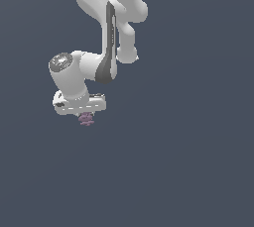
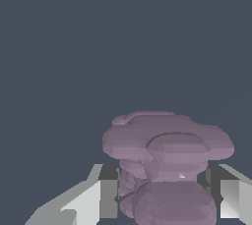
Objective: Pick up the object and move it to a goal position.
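So the jaws (image 1: 86, 115) are clamped on the object (image 1: 87, 119), that lumpy mauve ridged thing. In the wrist view the object (image 2: 165, 170) sits right between the 2 fingers (image 2: 101, 197), one pressing each side, with its wider top poking out past the tips. In the exterior view it hangs just under the white hand. Looks to me like the pickup is done and we're in the carry step. No goal marker shows anywhere, so next it just needs a steady move there without loosening the grip.
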Robot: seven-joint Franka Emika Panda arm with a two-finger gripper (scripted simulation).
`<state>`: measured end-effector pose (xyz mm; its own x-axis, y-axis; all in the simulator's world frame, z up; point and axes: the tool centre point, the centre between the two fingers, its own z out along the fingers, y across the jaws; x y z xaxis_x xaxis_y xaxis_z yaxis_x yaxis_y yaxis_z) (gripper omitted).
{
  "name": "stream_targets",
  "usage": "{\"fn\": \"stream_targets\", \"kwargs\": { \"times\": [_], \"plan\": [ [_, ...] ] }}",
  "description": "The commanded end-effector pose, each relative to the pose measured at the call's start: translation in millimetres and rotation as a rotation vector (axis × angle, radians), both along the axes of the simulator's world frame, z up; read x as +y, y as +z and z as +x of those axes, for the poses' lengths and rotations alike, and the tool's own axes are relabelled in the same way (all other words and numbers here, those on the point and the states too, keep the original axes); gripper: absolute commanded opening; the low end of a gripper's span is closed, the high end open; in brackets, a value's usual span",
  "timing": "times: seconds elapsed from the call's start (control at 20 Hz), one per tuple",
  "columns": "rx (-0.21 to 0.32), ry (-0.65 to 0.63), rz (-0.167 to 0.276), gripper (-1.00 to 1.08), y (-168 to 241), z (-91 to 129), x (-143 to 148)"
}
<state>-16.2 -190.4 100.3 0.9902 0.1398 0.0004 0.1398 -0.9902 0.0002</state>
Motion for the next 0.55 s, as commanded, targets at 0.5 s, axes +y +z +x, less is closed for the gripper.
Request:
{"fn": "stream_targets", "kwargs": {
  "times": [0.5],
  "plan": [
    [0.000,0.002,0.000,-1.00,6,16,-29]
  ]
}}
